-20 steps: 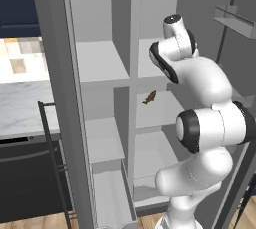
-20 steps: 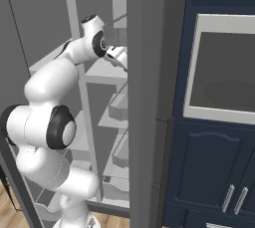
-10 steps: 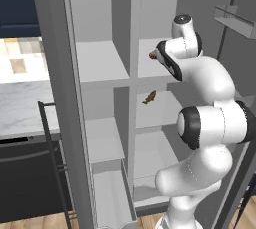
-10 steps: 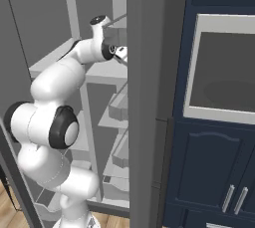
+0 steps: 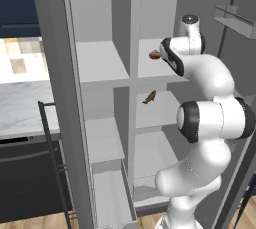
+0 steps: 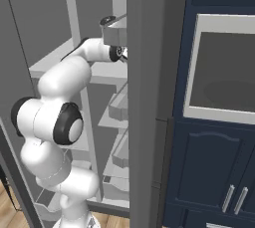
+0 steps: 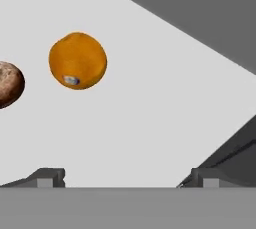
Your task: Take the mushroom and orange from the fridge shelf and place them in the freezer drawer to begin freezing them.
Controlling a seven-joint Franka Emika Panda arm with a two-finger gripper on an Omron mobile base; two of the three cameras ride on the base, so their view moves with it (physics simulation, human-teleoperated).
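In the hand view the orange [image 7: 77, 60] lies on the light-grey fridge shelf [image 7: 150, 103], ahead and left of my gripper [image 7: 125, 180]. The mushroom [image 7: 7, 84] sits further left, cut by the frame edge. My fingertips [image 7: 47, 177] stand wide apart with nothing between them, so the gripper is open. From the left base camera, the mushroom [image 5: 154, 54] is a small brown lump on the upper shelf [image 5: 150, 71] of the right column, just left of my hand [image 5: 167, 55]. The freezer drawer [image 5: 112, 198] stands pulled out, low in the left column.
An elongated dark brown piece [image 5: 148, 97] lies on the shelf below. The fridge's open door [image 6: 144, 97] hides most of my hand in the right base view. A door bin [image 5: 235, 20] hangs at the upper right. A marble counter [image 5: 22, 108] lies to the left.
My arm has swung right and up along the upper shelf. The mushroom, hidden by the arm a second ago, now shows beside my hand.
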